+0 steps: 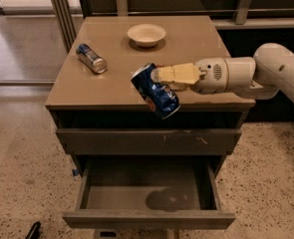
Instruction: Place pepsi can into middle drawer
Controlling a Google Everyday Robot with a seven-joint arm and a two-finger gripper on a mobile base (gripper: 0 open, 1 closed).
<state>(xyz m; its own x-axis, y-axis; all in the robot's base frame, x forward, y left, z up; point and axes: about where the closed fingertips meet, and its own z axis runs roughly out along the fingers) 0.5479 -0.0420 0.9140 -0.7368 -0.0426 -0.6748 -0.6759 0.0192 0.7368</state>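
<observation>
My gripper (159,77) comes in from the right and is shut on the pepsi can (155,92), a dark blue can with white lettering. The can hangs tilted, its silver top up-left, over the front edge of the cabinet top (111,88). The middle drawer (149,218) is pulled open below it, with a plain front and a smooth grey floor that carries a shadow. The can is well above the drawer and touches nothing else.
A slimmer blue-and-silver can (91,58) lies on its side at the cabinet top's left. A pale bowl (146,34) stands at the back. The shut upper drawer (149,139) has a pale-scratched front. Speckled floor surrounds the cabinet.
</observation>
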